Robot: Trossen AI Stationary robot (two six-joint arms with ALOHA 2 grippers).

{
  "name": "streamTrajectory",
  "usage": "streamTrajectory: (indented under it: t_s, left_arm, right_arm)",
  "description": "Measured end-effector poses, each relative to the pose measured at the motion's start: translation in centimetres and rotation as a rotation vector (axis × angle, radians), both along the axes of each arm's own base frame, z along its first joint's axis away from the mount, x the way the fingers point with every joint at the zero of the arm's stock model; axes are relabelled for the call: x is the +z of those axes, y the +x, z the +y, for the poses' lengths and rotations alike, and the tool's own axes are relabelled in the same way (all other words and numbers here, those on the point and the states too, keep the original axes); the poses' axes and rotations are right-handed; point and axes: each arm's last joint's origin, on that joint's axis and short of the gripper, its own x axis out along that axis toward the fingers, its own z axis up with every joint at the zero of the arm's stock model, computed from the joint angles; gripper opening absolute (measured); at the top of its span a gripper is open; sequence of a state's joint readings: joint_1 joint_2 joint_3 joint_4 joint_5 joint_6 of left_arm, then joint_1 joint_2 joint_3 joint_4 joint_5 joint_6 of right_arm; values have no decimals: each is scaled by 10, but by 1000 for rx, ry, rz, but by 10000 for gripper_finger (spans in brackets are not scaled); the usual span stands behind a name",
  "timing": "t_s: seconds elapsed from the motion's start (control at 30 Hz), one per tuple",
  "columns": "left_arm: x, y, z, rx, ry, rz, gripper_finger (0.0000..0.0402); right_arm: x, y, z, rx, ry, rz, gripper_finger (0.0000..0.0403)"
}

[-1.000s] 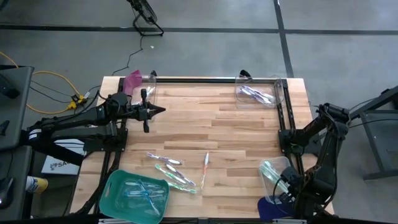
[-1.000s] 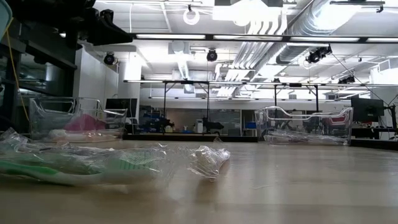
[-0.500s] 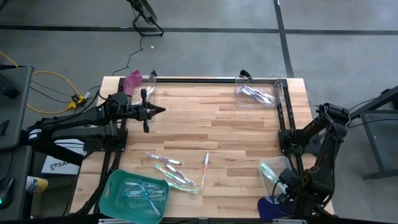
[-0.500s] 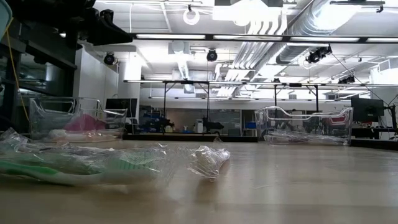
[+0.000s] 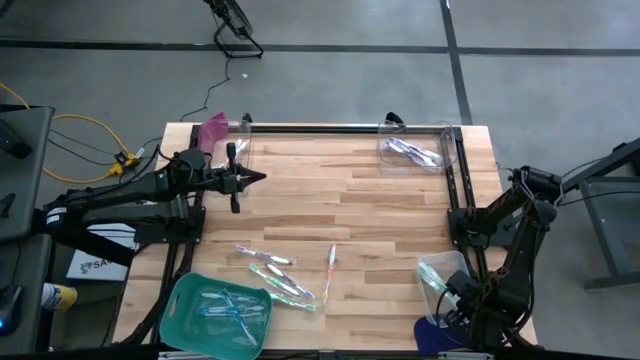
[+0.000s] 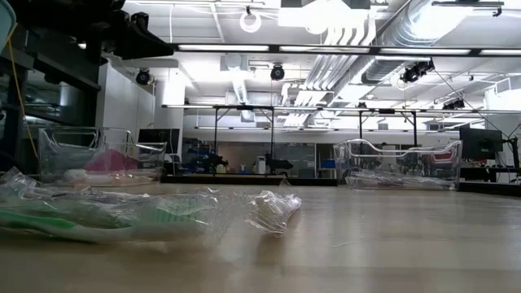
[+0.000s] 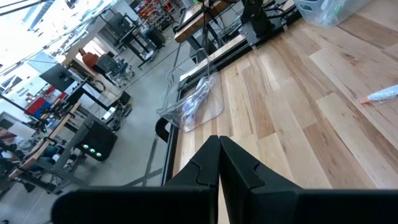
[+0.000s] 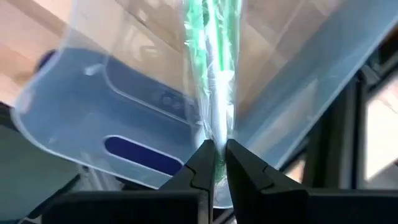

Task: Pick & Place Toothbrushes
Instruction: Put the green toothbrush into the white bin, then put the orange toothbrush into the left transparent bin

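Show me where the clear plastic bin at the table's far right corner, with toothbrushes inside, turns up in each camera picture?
High view: the clear plastic bin sits upper right, beside the black rail.
Low view: right of centre, at the table's far edge.
Left wrist view: just left of centre, at the table's edge.
Right wrist view: not in it; another bin fills the picture.
Shared landmark: the light wooden table.

a lab: exposed ceiling ducts (image 6: 350, 49), rows of workbenches (image 7: 50, 146).

Matt wood table (image 5: 380, 200), clear glossy plastic bin (image 8: 124, 106)
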State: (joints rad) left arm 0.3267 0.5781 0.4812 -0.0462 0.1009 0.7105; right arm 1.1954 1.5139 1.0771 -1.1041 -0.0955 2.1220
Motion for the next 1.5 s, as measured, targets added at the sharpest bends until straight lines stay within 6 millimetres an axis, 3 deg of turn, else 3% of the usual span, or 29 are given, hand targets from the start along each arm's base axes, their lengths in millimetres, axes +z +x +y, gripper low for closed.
streamTrajectory:
  t_s: [0.33, 0.5, 0.67, 1.03, 1.37, 1.5]
  left_arm:
    - [0, 0, 0, 0, 0, 0, 3]
    - [0, 0, 0, 0, 0, 0, 3]
    - [0, 0, 0, 0, 0, 0, 3]
    - [0, 0, 0, 0, -1, 0, 3]
    - [0, 0, 0, 0, -1, 0, 3]
    - [0, 0, 0, 0, 0, 0, 3]
  right_arm:
    - [0, 2, -1, -4, -33, -85, 24]
    - [0, 1, -1, -9, -26, -47, 35]
    - [0, -1, -1, -38, -4, 39, 82]
    - [10, -3, -5, -70, 36, 32, 190]
    - [34, 11, -33, -156, -8, -250, 205]
    - [37, 28, -48, -30, -109, -368, 204]
